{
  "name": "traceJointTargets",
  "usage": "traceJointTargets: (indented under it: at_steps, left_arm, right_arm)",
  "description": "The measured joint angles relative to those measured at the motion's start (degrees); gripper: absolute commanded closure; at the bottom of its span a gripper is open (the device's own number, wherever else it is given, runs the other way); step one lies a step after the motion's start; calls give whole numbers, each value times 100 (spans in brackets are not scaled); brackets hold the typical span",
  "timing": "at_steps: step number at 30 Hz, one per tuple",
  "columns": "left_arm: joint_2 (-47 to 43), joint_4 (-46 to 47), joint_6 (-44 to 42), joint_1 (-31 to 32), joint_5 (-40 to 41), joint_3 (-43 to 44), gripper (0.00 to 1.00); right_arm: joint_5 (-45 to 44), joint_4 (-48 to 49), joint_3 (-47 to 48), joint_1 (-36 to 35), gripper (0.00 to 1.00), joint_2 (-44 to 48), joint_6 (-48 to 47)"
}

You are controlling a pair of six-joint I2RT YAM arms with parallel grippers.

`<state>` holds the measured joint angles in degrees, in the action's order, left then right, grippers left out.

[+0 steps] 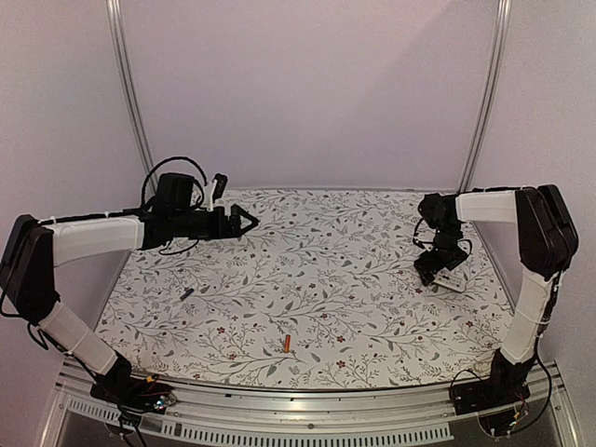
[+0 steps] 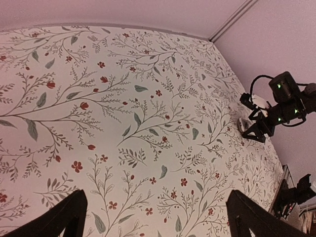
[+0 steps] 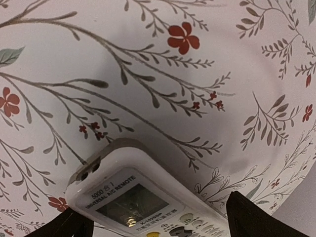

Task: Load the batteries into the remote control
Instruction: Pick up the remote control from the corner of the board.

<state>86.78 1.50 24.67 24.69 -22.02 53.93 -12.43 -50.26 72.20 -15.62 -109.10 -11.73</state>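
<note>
- left gripper (image 1: 244, 222) hangs over the upper left of the tabletop in the top view, jaws spread wide with nothing in them; its own camera just shows bare cloth between the two dark fingers (image 2: 66, 217)
- right gripper (image 1: 445, 268) is down low on the right side of the top view, pointing at the table, right over the small slim white rectangular remote control (image 3: 143, 202)
- in the right wrist view the remote lies face up on the cloth, little screen and top buttons showing, poking in from the bottom edge of the frame between the two black fingertips (image 3: 261, 219), one on each side
- those jaws are wide apart, and honestly I can't tell if the pads touch the remote's sides or not
- tiny orange-red cylinder battery (image 1: 289, 344) lies on its own at the lower middle of the top view, well apart from both grippers
- tiny dark blackish stick (image 1: 186, 292) sits at the left of the top view; looks like the other battery, but it's too small to be sure
- everything's on the white tablecloth with the leaf and red flower print (image 1: 354, 233)
- the left wrist view also catches the right arm (image 2: 284, 101) at the right edge of the frame
</note>
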Motion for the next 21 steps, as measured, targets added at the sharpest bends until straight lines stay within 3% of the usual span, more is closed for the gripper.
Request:
traceJointTargets:
  at_steps: [12,21]
  left_arm:
    - [2,87,31,0,-90,-4,0]
    - [4,258,107,0,-138,-142,0]
  right_arm:
    - [1325,-116,170,103,48,-162,-122]
    - [1884,-111,210,-286,63,-205,42]
